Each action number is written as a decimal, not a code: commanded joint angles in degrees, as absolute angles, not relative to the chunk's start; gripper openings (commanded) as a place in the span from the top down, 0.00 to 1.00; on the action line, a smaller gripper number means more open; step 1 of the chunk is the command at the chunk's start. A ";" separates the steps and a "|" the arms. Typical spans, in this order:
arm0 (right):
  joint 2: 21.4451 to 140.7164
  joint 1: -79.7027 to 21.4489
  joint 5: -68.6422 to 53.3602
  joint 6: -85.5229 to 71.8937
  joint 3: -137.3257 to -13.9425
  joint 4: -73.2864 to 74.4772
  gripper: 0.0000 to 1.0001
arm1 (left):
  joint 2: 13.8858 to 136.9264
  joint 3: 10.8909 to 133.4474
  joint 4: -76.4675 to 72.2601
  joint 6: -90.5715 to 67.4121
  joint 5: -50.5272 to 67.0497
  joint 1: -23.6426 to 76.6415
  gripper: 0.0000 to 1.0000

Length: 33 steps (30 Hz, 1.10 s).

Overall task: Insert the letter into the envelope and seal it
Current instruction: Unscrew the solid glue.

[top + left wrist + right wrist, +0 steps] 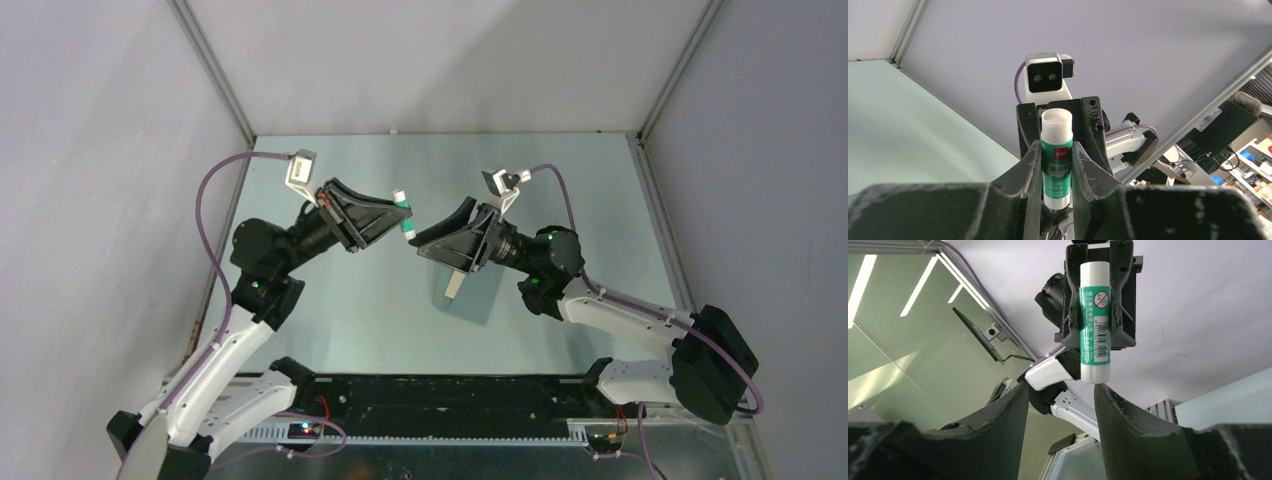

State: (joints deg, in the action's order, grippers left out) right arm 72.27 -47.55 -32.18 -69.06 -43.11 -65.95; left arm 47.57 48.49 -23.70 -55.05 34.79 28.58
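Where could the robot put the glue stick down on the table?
The table looks bare along the back wall, behind both pincers, and in the near strip before the black rail. The middle is crowded: the left pincer holds the glue stick there, the open right pincer faces it, and something pale lies beneath.

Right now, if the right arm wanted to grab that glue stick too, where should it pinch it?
Probably the bare white end of the glue stick, which pokes out past the left gripper towards the open right gripper. The right gripper should shift sideways first, then come straight on. The left gripper clamps the green-labelled middle, so only the ends are free.
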 commanded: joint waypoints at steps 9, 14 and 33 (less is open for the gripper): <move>68.24 -50.37 -27.04 -57.59 -45.26 -54.61 0.47 | 46.76 48.34 -24.52 -54.94 35.29 28.55 1.00; 63.78 -53.37 -20.30 -48.70 -47.52 -43.24 0.47 | 46.73 48.20 -24.50 -54.82 35.25 28.48 1.00; 64.93 -71.67 16.92 -19.26 -64.90 -8.86 0.48 | 46.53 48.16 -24.04 -54.49 35.18 28.45 1.00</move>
